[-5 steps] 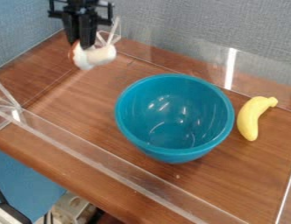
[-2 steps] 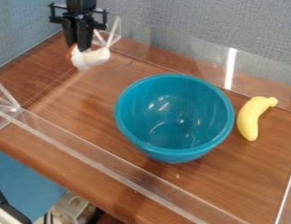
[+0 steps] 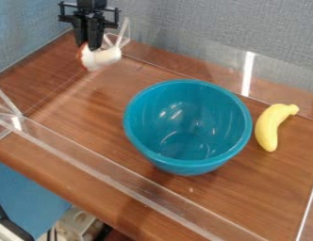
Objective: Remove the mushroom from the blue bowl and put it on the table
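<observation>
My gripper [image 3: 95, 44] is at the table's far left corner, pointing down and shut on the mushroom [image 3: 101, 56]. The mushroom's cream-white stem and orange-brown cap show just below the black fingers; whether it touches the wood I cannot tell. The large teal-blue bowl [image 3: 189, 126] sits in the middle of the brown wood-grain table [image 3: 71, 104], well to the right of and nearer than the gripper. Nothing lies inside the bowl.
A yellow banana [image 3: 272, 125] lies on the table right of the bowl. Low clear acrylic walls [image 3: 84, 160] run round the table's edges, with one wall close behind the gripper.
The gripper has carried the mushroom a little further toward the far left corner, up in the picture. Bowl and banana have not moved.
</observation>
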Controlling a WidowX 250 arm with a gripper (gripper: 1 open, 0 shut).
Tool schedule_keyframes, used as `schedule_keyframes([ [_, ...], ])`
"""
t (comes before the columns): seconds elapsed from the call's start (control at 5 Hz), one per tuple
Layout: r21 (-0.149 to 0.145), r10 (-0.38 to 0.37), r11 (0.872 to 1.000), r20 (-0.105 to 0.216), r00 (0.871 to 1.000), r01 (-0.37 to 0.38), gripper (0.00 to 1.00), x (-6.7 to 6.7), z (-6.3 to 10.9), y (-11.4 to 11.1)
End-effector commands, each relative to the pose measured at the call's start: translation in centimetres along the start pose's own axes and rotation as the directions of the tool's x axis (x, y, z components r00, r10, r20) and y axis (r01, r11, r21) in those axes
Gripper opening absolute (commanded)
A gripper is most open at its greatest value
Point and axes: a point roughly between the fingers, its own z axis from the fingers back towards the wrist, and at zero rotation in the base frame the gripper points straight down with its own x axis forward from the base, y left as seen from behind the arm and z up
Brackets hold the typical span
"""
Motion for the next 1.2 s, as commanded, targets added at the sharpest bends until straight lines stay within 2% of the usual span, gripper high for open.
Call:
schedule_keyframes([
  [0.0,0.011,0.022,1.0,0.064,0.998,-0.022,0.0,0.1,1.0,1.8],
  [0.2,0.008,0.023,1.0,0.055,0.998,-0.024,1.0,0.1,-0.4,2.3],
  [0.6,0.032,-0.092,0.995,0.053,0.994,0.09,1.0,0.3,-1.5,1.5],
  [0.8,0.048,-0.153,0.988,0.06,0.986,0.15,1.0,0.1,-1.7,0.8],
  [1.0,0.043,-0.137,0.99,0.085,0.987,0.134,1.0,-0.4,-1.2,1.1],
])
